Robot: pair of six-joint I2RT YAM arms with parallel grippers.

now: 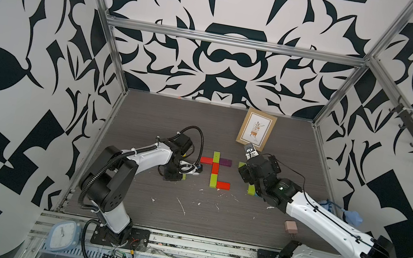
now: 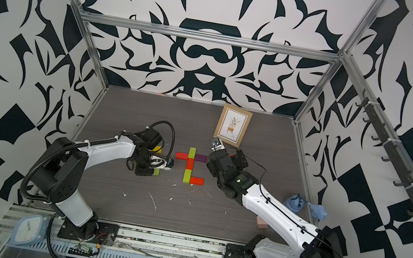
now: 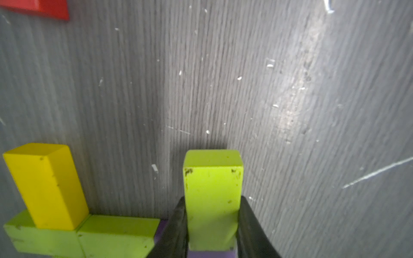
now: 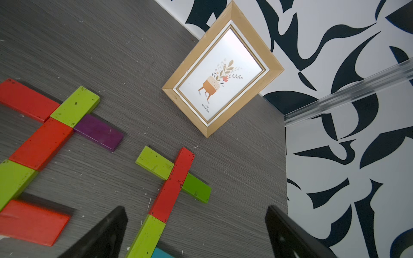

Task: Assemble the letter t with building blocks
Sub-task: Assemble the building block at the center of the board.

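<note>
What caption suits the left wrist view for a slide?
Left pincer shut on a lime block, a yellow block beside it, grey table beyond.

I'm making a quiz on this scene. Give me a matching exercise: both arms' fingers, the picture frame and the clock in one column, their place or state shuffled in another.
1 left fingers
2 right fingers
3 picture frame
4 clock

A lying flat at the front edge
B clamped on a lime green block
C standing upright at the back
D wide open, empty

Pairs: 1-B, 2-D, 3-C, 4-A
</note>
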